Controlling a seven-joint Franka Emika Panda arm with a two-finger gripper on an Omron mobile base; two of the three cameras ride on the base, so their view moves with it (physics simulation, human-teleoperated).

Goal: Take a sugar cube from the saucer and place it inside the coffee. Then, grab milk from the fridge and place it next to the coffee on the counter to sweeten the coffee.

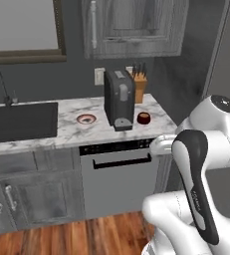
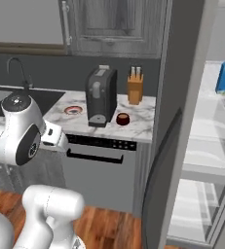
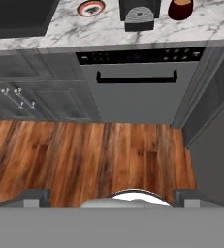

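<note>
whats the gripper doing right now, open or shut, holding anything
gripper: open, holding nothing, hanging over the wood floor in front of the counter.

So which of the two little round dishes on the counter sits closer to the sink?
The saucer with the orange-red rim, left of the black coffee machine. The dark red coffee cup stands on the machine's far side, nearer the fridge.

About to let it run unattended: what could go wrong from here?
The coffee machine stands between the saucer and the coffee, so a carried cube could hit it. The sugar cube is too small to make out. The fridge door stands open beside the counter, narrowing the way.
</note>
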